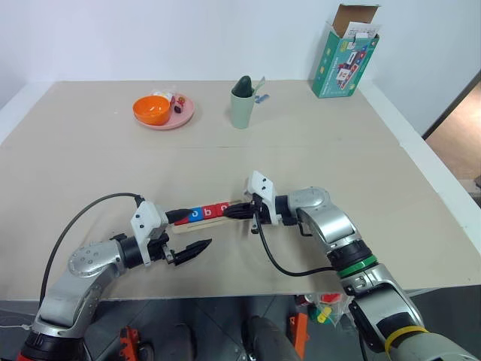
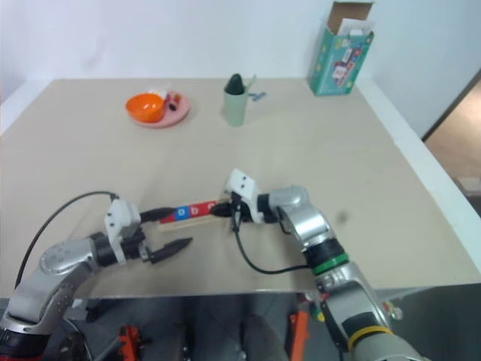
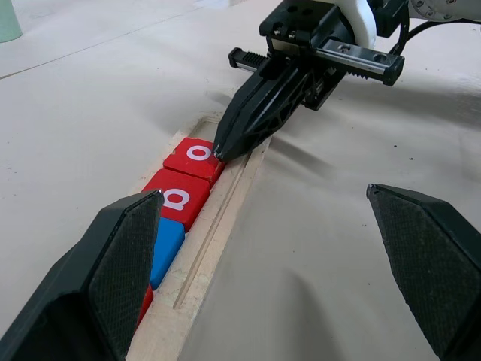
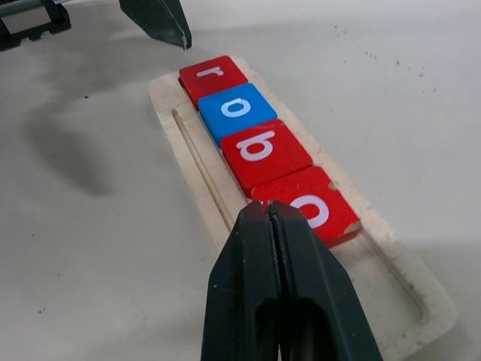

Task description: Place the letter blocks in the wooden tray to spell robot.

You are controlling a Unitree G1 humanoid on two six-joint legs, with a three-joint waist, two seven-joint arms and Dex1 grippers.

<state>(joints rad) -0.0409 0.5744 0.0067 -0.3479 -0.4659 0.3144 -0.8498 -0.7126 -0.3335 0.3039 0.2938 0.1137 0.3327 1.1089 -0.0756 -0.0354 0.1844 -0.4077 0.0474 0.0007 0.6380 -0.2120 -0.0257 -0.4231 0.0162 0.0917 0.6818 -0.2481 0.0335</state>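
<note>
The wooden tray (image 4: pixel 406 295) lies near the table's front edge, also seen as a pale strip (image 1: pixel 197 222). In its groove sit letter blocks in a row: red r (image 4: pixel 211 75), blue o (image 4: pixel 234 110), red b (image 4: pixel 264 147), red o (image 4: pixel 314 207). My right gripper (image 4: pixel 267 215) is shut, holding nothing, its tips touching the near edge of the red o at the row's right end (image 1: pixel 230 213). The tray's end beyond that block is bare. My left gripper (image 1: pixel 193 230) is wide open at the tray's left end, one finger (image 3: pixel 128 248) over the row, the other (image 3: pixel 425 248) on the near side.
At the back left a pink plate (image 1: pixel 185 114) holds an orange bowl (image 1: pixel 152 110). A green cup (image 1: pixel 241 104) stands at the back centre, an open teal box (image 1: pixel 344 62) at the back right. Black cables (image 1: pixel 282 269) hang from both wrists.
</note>
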